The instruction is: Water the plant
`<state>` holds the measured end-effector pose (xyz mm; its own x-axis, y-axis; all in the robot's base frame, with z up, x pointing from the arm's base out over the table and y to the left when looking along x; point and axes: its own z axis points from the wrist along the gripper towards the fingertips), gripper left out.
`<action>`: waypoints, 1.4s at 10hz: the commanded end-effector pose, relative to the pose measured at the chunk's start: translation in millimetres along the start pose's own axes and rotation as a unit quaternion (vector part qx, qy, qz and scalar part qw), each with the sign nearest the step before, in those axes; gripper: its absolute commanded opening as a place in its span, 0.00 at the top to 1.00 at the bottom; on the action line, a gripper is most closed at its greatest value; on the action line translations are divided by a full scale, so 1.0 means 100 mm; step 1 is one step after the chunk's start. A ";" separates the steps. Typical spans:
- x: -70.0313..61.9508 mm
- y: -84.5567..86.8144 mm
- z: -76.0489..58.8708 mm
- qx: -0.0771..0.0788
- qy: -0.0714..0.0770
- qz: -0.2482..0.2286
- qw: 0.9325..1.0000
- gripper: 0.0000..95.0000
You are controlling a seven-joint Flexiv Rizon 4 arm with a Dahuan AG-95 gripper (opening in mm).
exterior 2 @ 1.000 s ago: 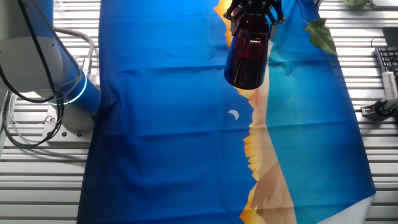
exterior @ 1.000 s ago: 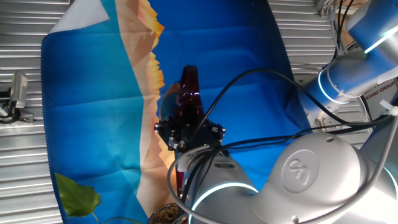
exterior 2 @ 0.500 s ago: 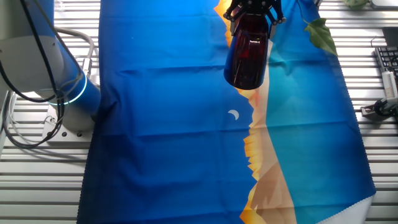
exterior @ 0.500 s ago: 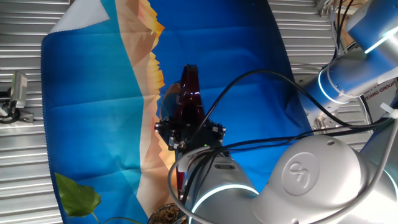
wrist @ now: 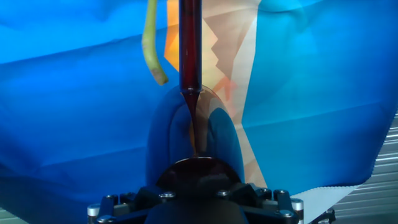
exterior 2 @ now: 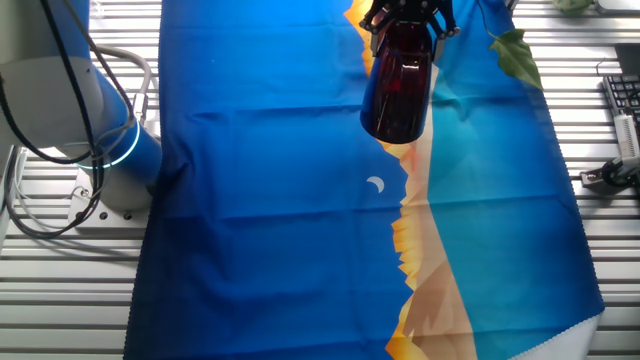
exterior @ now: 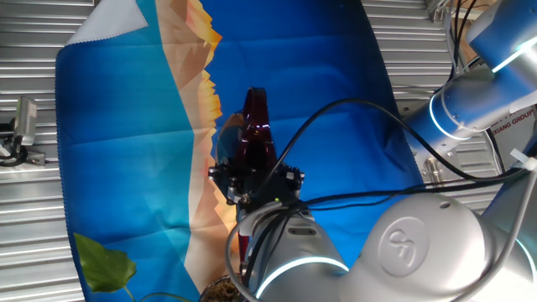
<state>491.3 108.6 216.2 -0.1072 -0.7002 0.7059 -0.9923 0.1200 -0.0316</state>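
Honestly, the plant [exterior: 105, 264] sits at the near corner of the cloth in one fixed view: one broad green leaf, and beside it, at the bottom edge under my arm, a sliver of its pot of brown soil [exterior: 222, 291]. In the other fixed view a single leaf [exterior 2: 518, 55] shows at the top right, and the hand view catches one pale green stem [wrist: 151, 43] just left of the spout. My pincer [exterior 2: 408, 18] is clamped on the dark red watering vessel [exterior 2: 397, 85], which hangs lifted off the blue and sand-coloured cloth [exterior 2: 280, 200]; its one long spout [wrist: 189, 46] points back under my arm, towards the plant. As I judge it, the work now is carrying and aiming: I should bring the spout tip over the soil rather than over the leaves, keep the vessel level until it is there, then tilt slowly so water lands inside the pot and not on the cloth. By count: one plant, one vessel, one cloth, one arm [exterior: 419, 243].
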 end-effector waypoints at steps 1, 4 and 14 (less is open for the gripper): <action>0.01 0.00 0.00 -0.001 0.001 0.000 1.000 1.00; 0.01 0.00 0.00 0.000 0.007 -0.001 1.000 1.00; 0.01 -0.01 -0.01 0.002 0.023 -0.009 1.000 1.00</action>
<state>492.0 109.0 217.1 -0.0865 -0.6684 0.7388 -0.9943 0.1042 -0.0221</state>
